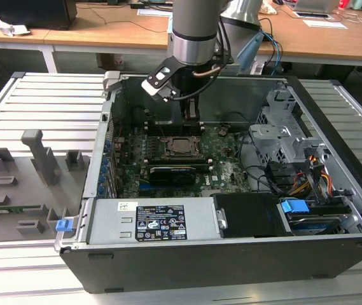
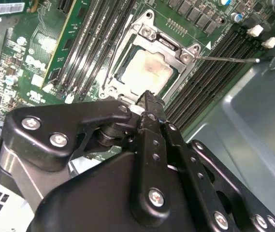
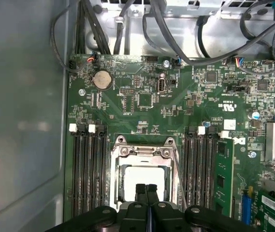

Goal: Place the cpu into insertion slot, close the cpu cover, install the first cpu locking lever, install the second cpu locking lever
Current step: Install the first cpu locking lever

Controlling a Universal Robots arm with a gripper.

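The cpu (image 3: 142, 180) is seated in the insertion slot (image 3: 113, 164), with the cpu cover (image 3: 144, 157) lowered around it. The gripper (image 3: 146, 187) is held directly above the socket's near edge, jaws pressed together, nothing grasped. A thin locking lever (image 2: 226, 59) is seen jutting from the far corner, apparently unlatched.

We see a ribbed, silvery metal worktop (image 1: 53, 101) carrying an open dark computer case (image 1: 200, 267), which lies on its side across the middle. Just beside the case, on the exterior view's left, a flat grey fixture plate (image 1: 15, 190) with upright grey holders (image 1: 41, 155) rests on the same slats.
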